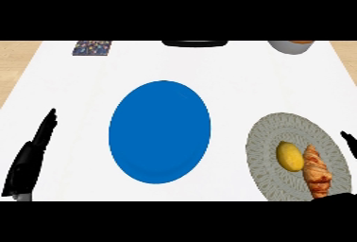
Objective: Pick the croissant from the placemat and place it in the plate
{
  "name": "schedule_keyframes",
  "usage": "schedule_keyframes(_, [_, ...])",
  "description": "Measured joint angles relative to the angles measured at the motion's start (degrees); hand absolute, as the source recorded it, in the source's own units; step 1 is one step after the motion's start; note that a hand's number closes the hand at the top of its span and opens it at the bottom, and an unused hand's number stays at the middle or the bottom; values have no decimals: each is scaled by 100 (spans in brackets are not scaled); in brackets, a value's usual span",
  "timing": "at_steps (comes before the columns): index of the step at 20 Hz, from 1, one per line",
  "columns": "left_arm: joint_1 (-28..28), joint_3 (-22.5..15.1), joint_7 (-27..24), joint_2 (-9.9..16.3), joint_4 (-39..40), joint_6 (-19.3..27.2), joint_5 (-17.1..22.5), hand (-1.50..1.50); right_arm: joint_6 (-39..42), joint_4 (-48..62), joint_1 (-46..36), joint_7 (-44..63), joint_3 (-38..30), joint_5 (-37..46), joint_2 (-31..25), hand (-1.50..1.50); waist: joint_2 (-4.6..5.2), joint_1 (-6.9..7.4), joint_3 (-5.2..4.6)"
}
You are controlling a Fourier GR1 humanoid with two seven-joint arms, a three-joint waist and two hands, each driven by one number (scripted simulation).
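Croissant [318,173] lies on the grey round placemat [279,132] at the near right, just beside a yellow lemon [290,156] on its left, the two touching or nearly so. Blue plate [159,131] sits mid-bench, holding nothing, well left of the placemat. Left hand [31,156] at the near left edge, fingers straight and pointing away, holding nothing. Right hand [349,142] barely shows at the right edge beside the placemat; cannot tell how its fingers stand. White bench [230,71] carries a patterned square item [92,47] far left, a dark object [195,43] far centre, a grey bowl [289,46] far right.
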Motion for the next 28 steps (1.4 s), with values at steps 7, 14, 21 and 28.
schedule_keyframes(7, [44,186,-105,-137,53,-145,-163,0,433,747,-170,-628,-223,106,280,-150,-7,-29,2])
schedule_keyframes(14, [19,345,-123,-243,68,-310,-294,0,926,1358,-505,-876,-425,181,504,-150,-8,-26,0])
schedule_keyframes(21, [80,463,-53,-386,-102,-423,-444,0,840,1895,-553,-1286,-470,653,867,-150,-9,-28,2])
schedule_keyframes(28, [84,646,-28,-473,-169,-593,-573,0,681,2606,-728,-1960,-690,948,1096,150,-11,-28,-3])
